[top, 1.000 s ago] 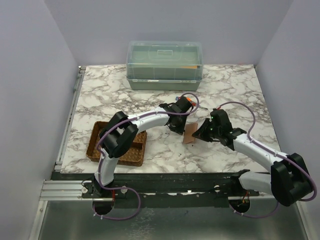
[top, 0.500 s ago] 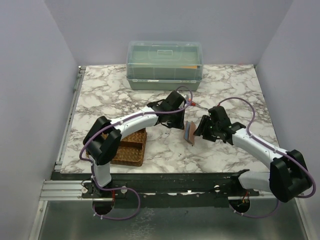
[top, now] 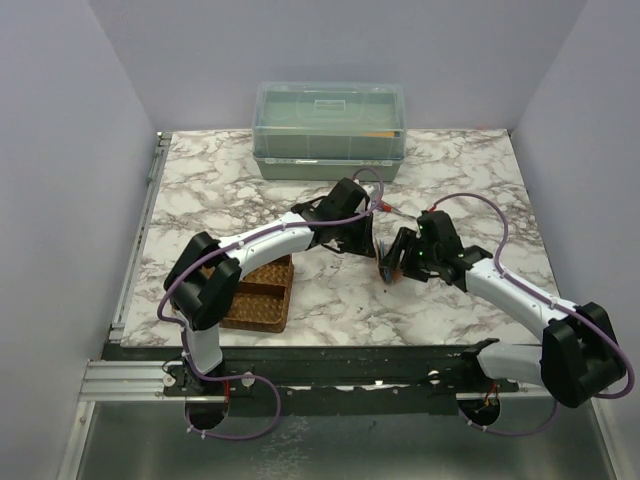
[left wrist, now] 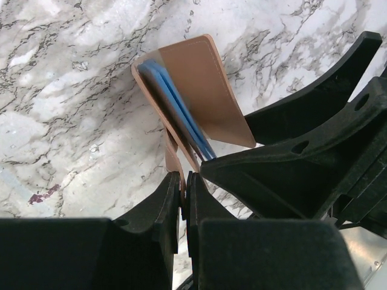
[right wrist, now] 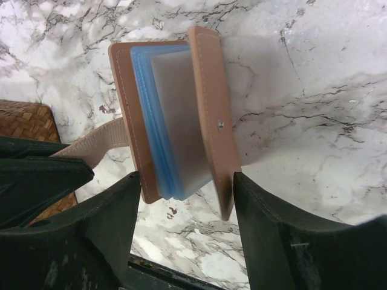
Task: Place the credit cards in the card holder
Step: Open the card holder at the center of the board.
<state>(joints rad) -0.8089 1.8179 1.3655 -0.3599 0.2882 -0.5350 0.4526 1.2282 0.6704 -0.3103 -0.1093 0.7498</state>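
Between parted right fingers [right wrist: 103, 232], card holder [right wrist: 208, 103]

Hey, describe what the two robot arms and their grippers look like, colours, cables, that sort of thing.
The left arm and right arm both have white tubular links between bulky black joint housings, and a thin purple cable loops along each. The left gripper and right gripper are matte black, with broad, flat, wedge-shaped fingers.

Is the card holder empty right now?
Yes, in the right wrist view only bluish, frosted plastic sleeves sit between the covers of the card holder.
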